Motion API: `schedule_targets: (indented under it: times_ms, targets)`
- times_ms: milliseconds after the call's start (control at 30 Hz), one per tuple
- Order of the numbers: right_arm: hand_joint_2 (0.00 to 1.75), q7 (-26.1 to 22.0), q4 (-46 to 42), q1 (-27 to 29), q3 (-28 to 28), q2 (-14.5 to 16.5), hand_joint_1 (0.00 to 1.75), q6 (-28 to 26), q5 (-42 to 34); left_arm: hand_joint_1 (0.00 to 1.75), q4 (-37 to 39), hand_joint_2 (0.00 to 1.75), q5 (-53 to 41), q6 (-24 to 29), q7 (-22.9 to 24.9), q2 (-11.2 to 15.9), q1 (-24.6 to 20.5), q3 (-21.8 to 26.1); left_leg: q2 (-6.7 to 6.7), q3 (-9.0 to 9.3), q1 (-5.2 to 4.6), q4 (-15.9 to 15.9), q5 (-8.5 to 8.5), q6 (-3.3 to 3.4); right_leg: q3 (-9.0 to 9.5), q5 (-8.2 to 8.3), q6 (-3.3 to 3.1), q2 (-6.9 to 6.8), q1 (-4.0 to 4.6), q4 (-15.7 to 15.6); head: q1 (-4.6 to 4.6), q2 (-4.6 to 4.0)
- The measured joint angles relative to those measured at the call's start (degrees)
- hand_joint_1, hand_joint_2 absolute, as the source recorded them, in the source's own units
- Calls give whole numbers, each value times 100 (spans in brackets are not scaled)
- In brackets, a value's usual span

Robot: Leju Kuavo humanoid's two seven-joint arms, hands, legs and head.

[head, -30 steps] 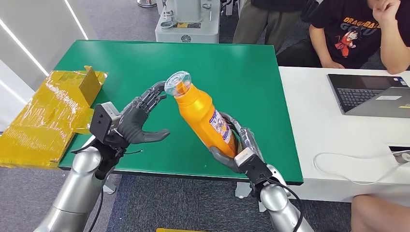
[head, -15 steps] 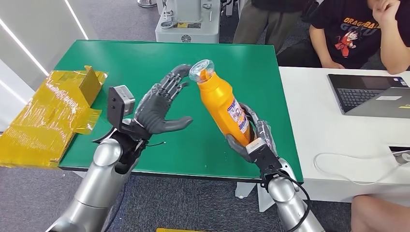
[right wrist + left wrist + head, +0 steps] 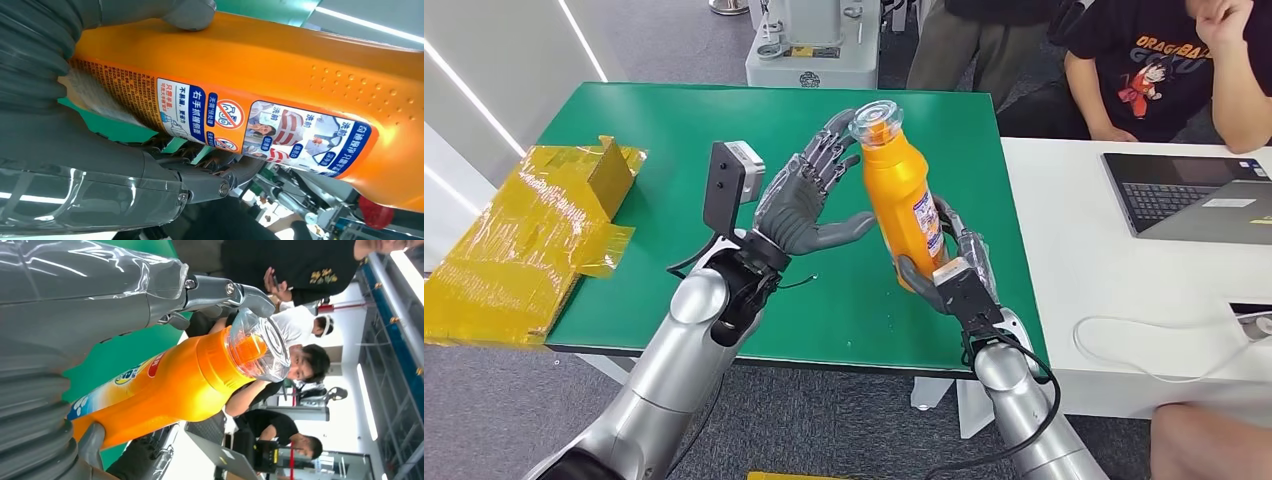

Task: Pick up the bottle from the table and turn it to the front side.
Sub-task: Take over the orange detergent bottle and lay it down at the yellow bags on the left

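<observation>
Right hand [image 3: 944,268] fingers [image 3: 911,275] around bottle [image 3: 902,200]

The head view looks down over the green table [image 3: 674,130] — both wrist views, turned sideways, closely share the orange bottle [image 3: 902,200].

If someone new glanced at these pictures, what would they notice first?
First the orange bottle, nearly upright above the green table, gripped low down by the right hand. Next the left hand, spread open beside it, fingertips near the clear cap. Then the crumpled yellow box at the table's left edge.
</observation>
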Motion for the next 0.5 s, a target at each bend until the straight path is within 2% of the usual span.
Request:
schedule_targets:
  times_ms: [200, 500]
  targets:
    - [175, -1, 170, -32, -46, 37, 175, 23, 2, 0, 450, 175, -21, -102, -22, -34, -210, -1, -2, -3, -1, 0, 0, 0, 0, 0, 0, -1, -1, -1, -1, 0]
    - [175, -4, 131, 31, -51, 47, 175, 46, 25, 0, 790, 175, -78, -81, -119, -5, -292, 4, -6, -5, 0, 0, 0, 0, 0, -1, 0, -6, 0, 0, -1, 0]
